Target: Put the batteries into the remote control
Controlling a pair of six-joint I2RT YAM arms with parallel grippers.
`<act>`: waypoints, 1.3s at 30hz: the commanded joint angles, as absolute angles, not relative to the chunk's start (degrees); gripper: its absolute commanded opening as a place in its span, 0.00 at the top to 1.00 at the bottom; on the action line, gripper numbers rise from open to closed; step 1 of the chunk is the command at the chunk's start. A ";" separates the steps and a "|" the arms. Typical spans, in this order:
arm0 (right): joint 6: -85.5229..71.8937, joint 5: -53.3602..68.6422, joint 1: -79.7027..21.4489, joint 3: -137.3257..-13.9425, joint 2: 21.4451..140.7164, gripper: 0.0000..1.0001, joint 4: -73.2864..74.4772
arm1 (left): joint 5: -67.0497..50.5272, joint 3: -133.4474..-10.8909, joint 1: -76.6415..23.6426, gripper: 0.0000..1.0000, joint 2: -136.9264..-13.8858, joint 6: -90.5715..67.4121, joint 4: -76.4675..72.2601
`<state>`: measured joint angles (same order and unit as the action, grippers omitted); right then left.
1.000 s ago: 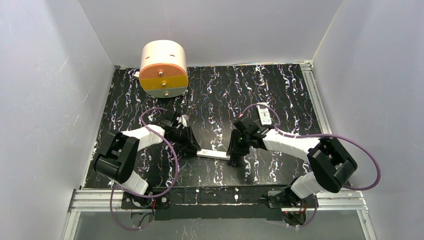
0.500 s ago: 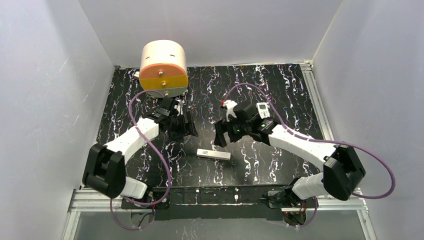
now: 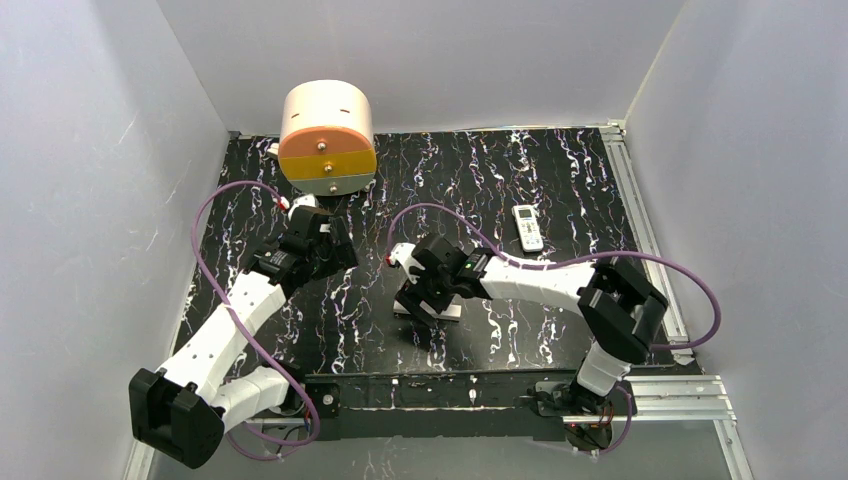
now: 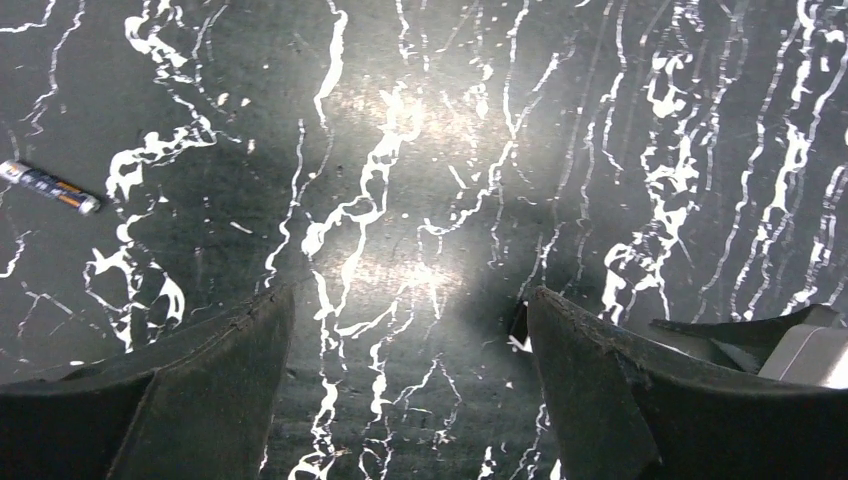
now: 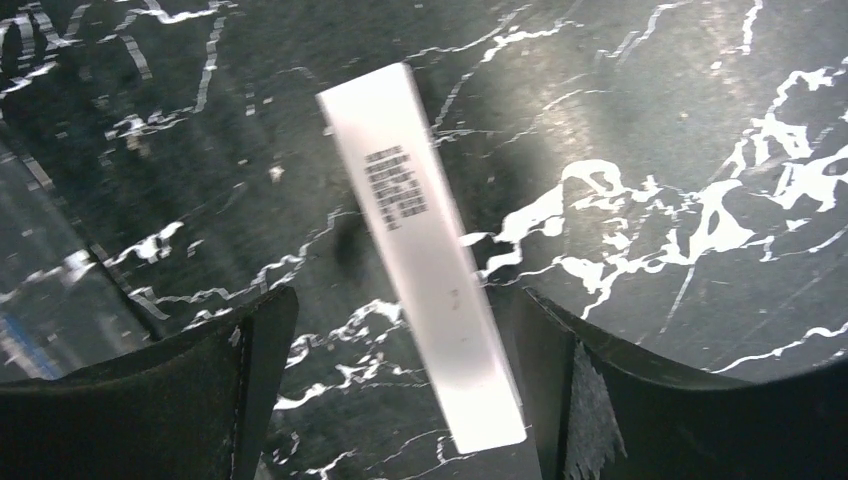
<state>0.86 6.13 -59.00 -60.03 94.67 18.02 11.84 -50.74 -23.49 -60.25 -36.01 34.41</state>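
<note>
The remote control (image 3: 528, 228) lies face up at the right of the mat, away from both arms. One battery (image 4: 50, 187), mostly dark with a copper-orange band and a silver end, lies on the mat at the far left of the left wrist view. My left gripper (image 3: 325, 250) (image 4: 405, 330) hangs open over bare mat with nothing between its fingers. My right gripper (image 3: 425, 297) (image 5: 405, 310) is open and straddles a plain white bar (image 3: 432, 309) (image 5: 420, 250) with a printed label. The bar lies flat between the spread fingers, nearer the right one.
A round cream container (image 3: 327, 137) with orange and grey drawer fronts stands at the back left. A small black-and-white bit (image 4: 517, 330) lies beside my left gripper's right finger. Grey walls close in the mat on three sides.
Both grippers have opened and let go of the white bar's ends. The left arm pulled back and to the left. The right arm rose, swung left and came down over the bar.
</note>
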 commanded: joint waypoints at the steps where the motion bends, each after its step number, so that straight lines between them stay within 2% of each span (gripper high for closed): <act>1: 4.30 0.55 -59.45 -63.08 96.88 0.16 18.03 | 17.34 -49.98 -23.22 0.16 -59.02 -36.83 37.59; 8: 7.50 -2.89 -62.93 -64.20 99.97 0.34 20.12 | 16.35 -50.29 -23.17 0.11 -56.47 -37.00 35.85; 13: 5.20 -7.84 -63.02 -65.16 101.62 0.60 19.99 | 17.08 -51.58 -23.05 0.03 -55.03 -36.79 36.54; 16: 2.29 -15.90 -62.82 -64.92 101.07 0.70 18.02 | 17.49 -52.72 -23.11 0.02 -54.84 -36.08 37.57; 23: -11.78 -29.06 -52.88 -66.14 100.90 0.70 16.98 | 14.68 -54.93 -23.04 0.02 -54.15 -32.53 37.75; 30: -21.54 -27.95 -43.51 -70.69 106.60 0.69 19.63 | 11.10 -55.97 -23.06 0.01 -53.97 -32.08 37.67; 35: -22.29 -24.42 -41.80 -74.55 111.15 0.62 21.53 | 5.44 -56.32 -23.06 0.01 -53.70 -30.92 37.00; 39: -22.71 -22.34 -41.70 -74.17 111.28 0.55 21.28 | 5.26 -56.54 -23.04 0.01 -52.99 -30.47 37.29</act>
